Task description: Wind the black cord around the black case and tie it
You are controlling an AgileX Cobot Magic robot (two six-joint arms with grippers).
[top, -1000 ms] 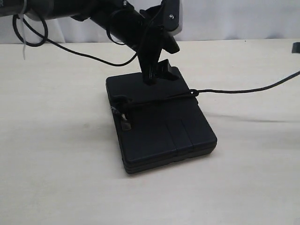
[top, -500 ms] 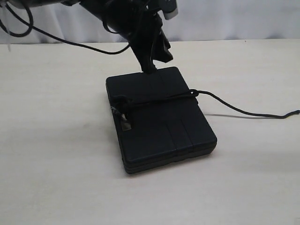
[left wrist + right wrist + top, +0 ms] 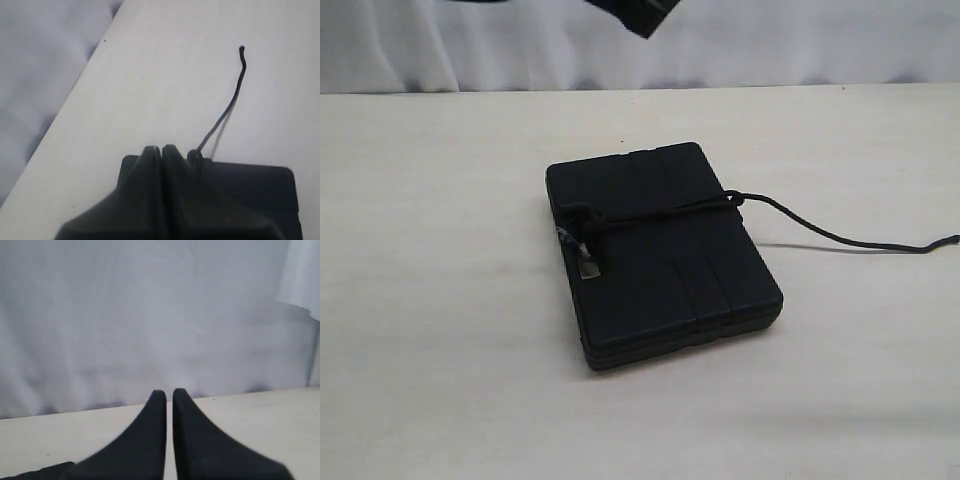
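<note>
The black case [image 3: 660, 250] lies flat in the middle of the table. The black cord [image 3: 660, 214] crosses its top, with a knot [image 3: 578, 222] at the case's left edge and a twist at its right edge. The cord's loose tail [image 3: 840, 240] lies on the table to the right. My left gripper [image 3: 161, 148] is shut and empty, high above the case [image 3: 250, 185], with the cord's tail [image 3: 231, 105] beyond it. My right gripper [image 3: 169, 392] is shut on nothing and faces the backdrop.
A small pale tag [image 3: 588, 265] hangs from the knot on the case's left side. A white curtain [image 3: 800, 40] backs the far table edge. Only a dark bit of the left arm [image 3: 645, 15] shows at the top of the exterior view.
The left arm has risen from over the case almost out of view, and its jaws have shut. The cord's tail has dropped from the right onto the table.
</note>
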